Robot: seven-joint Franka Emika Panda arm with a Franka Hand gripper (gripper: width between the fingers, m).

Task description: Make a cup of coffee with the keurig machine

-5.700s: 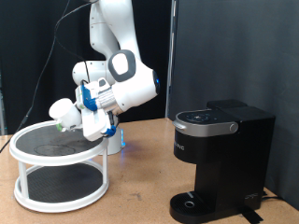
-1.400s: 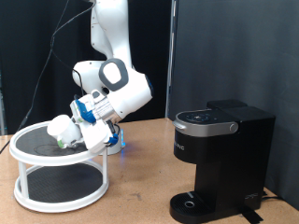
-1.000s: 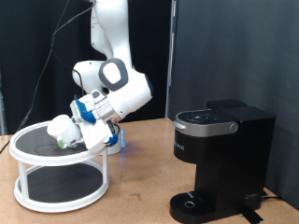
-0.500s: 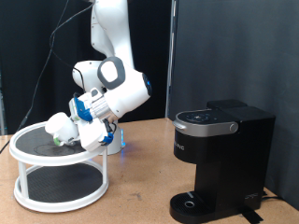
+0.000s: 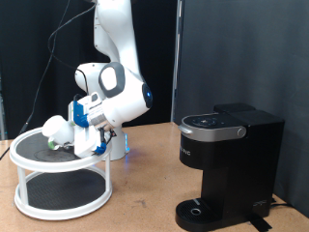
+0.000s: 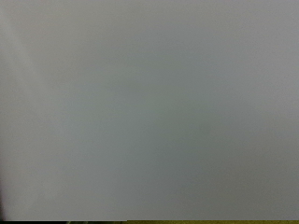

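In the exterior view, the white robot arm [image 5: 114, 58] bends down over a round two-tier stand [image 5: 60, 179] at the view's left. The stand has white rims and legs and dark mesh shelves, and it sits on a wooden worktop [image 5: 145, 203]. The gripper [image 5: 60, 132] hangs low over the top shelf, near its right-hand side in the view. A rounded white shape at the gripper's tip is the cup, plainly in sight. A bit of green shows beside that shape. The fingers are clenched on the cup.

The coffee machine [image 5: 228, 164] stands well apart at the view's right on the same worktop, black and boxy, lid down, its round drip base at the front. A black curtain [image 5: 232, 48] fills the background.

The wrist view shows only a flat pale grey-white surface filling nearly the whole picture, too close to identify, with a thin darker strip along one edge. No fingers show in it.
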